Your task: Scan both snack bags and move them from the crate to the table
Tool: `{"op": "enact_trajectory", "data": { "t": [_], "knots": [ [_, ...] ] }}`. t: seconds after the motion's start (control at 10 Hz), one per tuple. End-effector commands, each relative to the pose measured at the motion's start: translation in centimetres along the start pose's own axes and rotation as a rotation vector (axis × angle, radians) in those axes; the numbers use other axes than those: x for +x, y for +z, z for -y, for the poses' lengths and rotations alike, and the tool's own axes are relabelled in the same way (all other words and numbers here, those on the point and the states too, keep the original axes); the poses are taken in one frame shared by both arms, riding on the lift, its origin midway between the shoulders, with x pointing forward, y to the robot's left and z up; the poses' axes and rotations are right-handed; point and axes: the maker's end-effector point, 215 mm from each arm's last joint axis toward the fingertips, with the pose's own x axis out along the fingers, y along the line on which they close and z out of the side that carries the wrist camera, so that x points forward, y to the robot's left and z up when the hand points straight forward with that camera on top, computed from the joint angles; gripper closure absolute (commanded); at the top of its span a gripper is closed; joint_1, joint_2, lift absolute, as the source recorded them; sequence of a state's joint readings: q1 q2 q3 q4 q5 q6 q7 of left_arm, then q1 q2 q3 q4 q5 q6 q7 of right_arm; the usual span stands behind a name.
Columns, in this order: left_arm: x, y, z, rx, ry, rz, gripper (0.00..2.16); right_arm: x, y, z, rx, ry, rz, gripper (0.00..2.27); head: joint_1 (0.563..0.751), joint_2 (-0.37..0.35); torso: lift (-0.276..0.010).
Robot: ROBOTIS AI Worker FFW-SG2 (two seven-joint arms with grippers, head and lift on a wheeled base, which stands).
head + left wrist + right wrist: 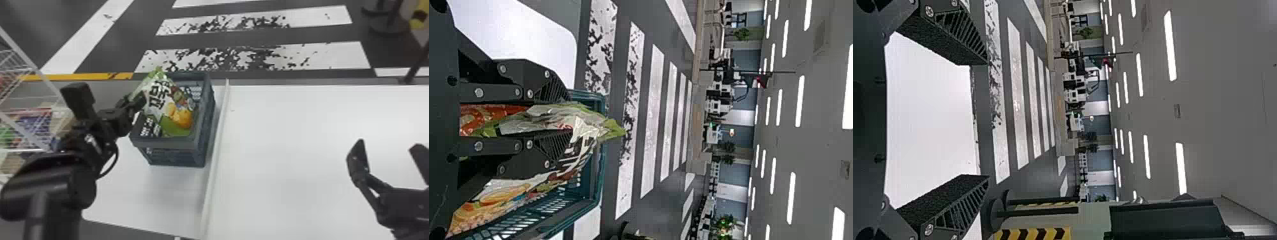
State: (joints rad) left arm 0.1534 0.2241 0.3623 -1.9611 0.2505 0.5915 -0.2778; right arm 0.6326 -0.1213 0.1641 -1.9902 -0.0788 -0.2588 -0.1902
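In the head view, a dark blue-grey plastic crate [169, 144] with slotted walls stands on a white flat surface [303, 127], just beside a narrow white raised strip [220, 143]. A white and green plastic snack bag [182, 115] with orange food pictures and black lettering has its lower part inside the crate, while its green top rises above the rim toward the far left. The left claw [140, 97] is at the bag's left edge, pinching it. The right claw [388, 145] is well apart from the crate, above the white surface, spread wide with nothing between its fingers. A white wire rack [28, 68] with colourful goods lies past the left arm.

In the left wrist view, the left claw [571, 117] is clenched on the bag, with crinkled film between its two fingers. Red-orange film [489, 114] shows back between the finger links; whether it belongs to a second bag, I cannot tell.

In the right wrist view, the right claw [987, 120] is released and empty. A yellow and black striped panel [1033, 233] shows beyond it.
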Motion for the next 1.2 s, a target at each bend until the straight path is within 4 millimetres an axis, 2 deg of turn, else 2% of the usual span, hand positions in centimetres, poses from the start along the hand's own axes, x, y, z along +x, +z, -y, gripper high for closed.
{"op": "enact_trajectory", "data": {
  "t": [0.0,0.3,0.4,0.6,0.7,0.8,0.9,1.0,1.1],
  "knots": [
    [-0.4,1.5,-0.1,0.003,-0.001,0.027,2.12,0.0,0.0,-0.1,0.002,0.001,-0.001,0.12,0.695,0.244,-0.088],
    [-1.2,5.6,0.5,-0.021,-0.012,0.132,2.12,-0.2,0.2,-0.1,0.007,-0.003,0.004,0.12,0.695,0.248,-0.088],
    [-2.4,8.2,1.0,-0.06,-0.041,0.181,2.12,-0.3,0.5,-0.2,0.009,-0.002,0.01,0.12,0.695,0.246,-0.088],
    [-5.1,11.2,3.3,-0.145,-0.131,0.192,2.13,-0.4,0.8,-0.5,0.009,0.003,0.017,0.12,0.695,0.239,-0.088],
    [-6.1,13.0,3.6,-0.155,-0.148,0.224,2.13,-0.4,0.8,-0.5,0.006,0.004,0.018,0.12,0.695,0.231,-0.088],
    [-7.2,14.5,5.1,-0.208,-0.208,0.251,2.13,-0.4,1.0,-0.5,0.004,0.003,0.022,0.12,0.695,0.229,-0.088],
    [-7.8,15.0,7.8,-0.301,-0.326,0.266,2.13,-0.3,1.1,-0.3,-0.001,-0.001,0.023,0.12,0.695,0.221,-0.088],
    [-7.6,14.9,10.0,-0.323,-0.379,0.262,2.13,-0.3,1.0,0.2,-0.002,-0.012,0.022,0.12,0.695,0.191,-0.088],
    [-6.5,13.7,14.3,-0.362,-0.467,0.232,2.13,-0.4,1.2,0.4,-0.002,-0.019,0.023,0.12,0.695,0.173,-0.088]
  ]
}}
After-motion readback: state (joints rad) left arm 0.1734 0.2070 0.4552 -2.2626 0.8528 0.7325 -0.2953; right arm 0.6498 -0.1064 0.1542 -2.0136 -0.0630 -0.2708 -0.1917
